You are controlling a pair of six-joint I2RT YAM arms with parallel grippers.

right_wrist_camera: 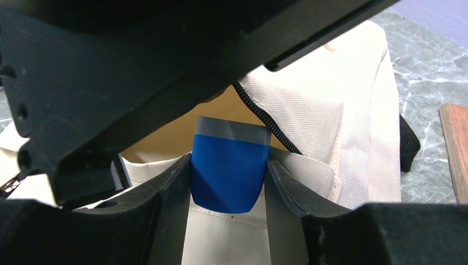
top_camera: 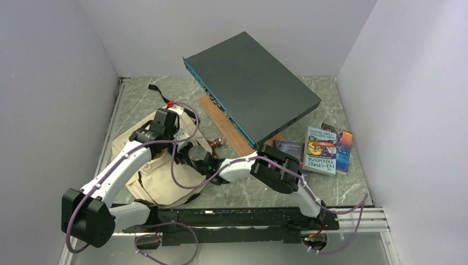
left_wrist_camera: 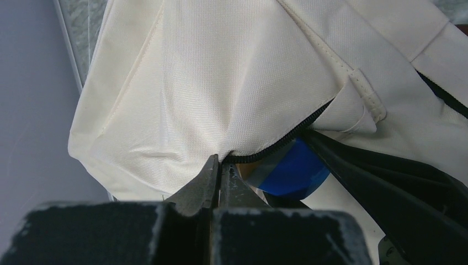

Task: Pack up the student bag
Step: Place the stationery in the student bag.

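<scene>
The cream student bag [top_camera: 148, 175] lies at the left of the table under both arms. My left gripper [left_wrist_camera: 221, 161] is shut on the bag's fabric edge at the end of the black zipper [left_wrist_camera: 287, 135], holding the opening up; in the top view it [top_camera: 172, 142] sits over the bag's upper part. My right gripper [right_wrist_camera: 229, 182] is shut on a blue object with a grey band [right_wrist_camera: 229, 171], held at the bag's opening with tan lining behind it. The blue object also shows in the left wrist view [left_wrist_camera: 292, 168], just under the zipper.
A big dark grey flat box [top_camera: 251, 83] leans at the back centre over a wooden board [top_camera: 229, 130]. Several books [top_camera: 321, 150] lie at the right. A black strap [top_camera: 157, 91] trails behind the bag. Walls close in left, right and behind.
</scene>
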